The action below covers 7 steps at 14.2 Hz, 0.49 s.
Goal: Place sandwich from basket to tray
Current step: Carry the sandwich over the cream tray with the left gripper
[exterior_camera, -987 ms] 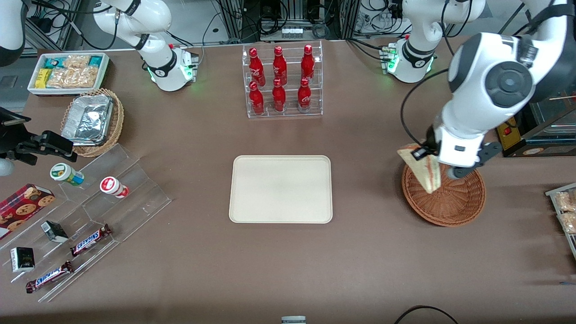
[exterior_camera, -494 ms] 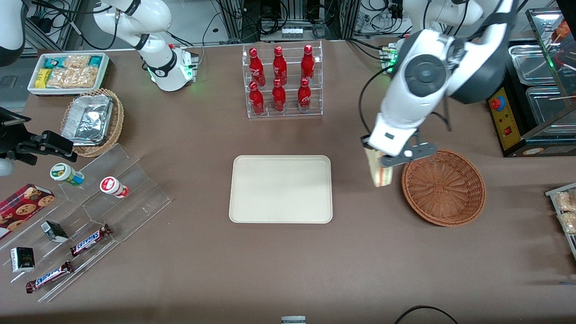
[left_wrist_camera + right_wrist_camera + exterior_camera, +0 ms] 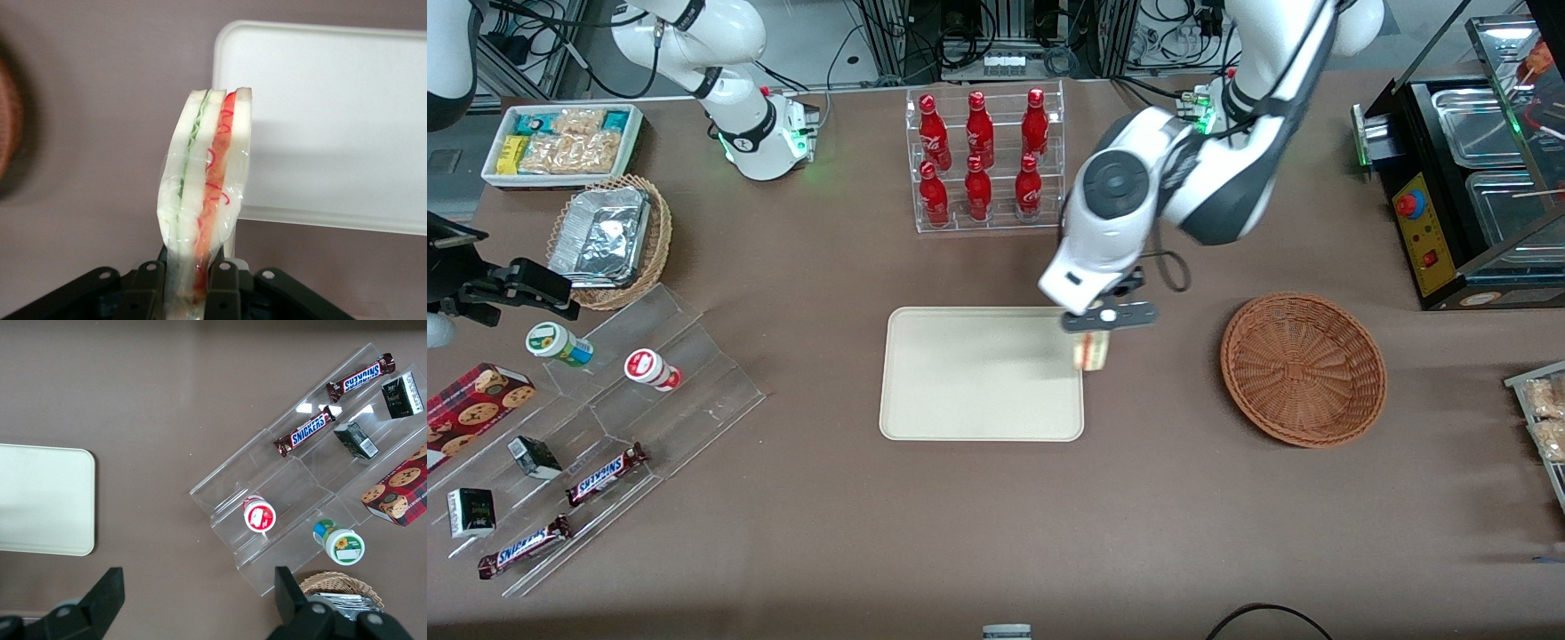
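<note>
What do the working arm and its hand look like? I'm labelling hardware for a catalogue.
The arm has glossy white shells with dark grey joint caps and a thin black cable looping beside the wrist. Its hand, over the tray's edge, is black, with screw-fastened fingers.

Tray (image 3: 47,500) well apart from clear stepped rack (image 3: 293,487); rack holds two Snickers bars (image 3: 304,431), two cups (image 3: 259,515).
</note>
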### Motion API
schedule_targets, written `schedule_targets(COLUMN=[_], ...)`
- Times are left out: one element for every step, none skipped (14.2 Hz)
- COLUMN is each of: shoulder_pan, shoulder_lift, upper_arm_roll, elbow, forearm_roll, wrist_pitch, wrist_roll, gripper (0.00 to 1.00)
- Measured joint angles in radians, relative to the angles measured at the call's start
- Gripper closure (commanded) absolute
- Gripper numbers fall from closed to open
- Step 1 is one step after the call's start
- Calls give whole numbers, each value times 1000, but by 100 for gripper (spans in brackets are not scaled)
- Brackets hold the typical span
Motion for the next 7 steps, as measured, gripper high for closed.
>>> schedule_targets(shoulder_pan=[-19, -32, -39, -42, -44, -47, -50], shoulder_lift=[33, 64, 91, 114, 132, 149, 163], upper_arm_roll=[0, 1, 1, 1, 1, 1, 2], elbow=[15, 31, 43, 51, 57, 62, 65], forearm_roll=[0, 0, 1, 1, 1, 3, 12], wrist_pitch=[16, 27, 41, 62, 82, 91, 96], wrist_roll=[0, -1, -1, -1, -1, -1, -1], gripper=[78, 78, 78, 78, 78, 78, 76])
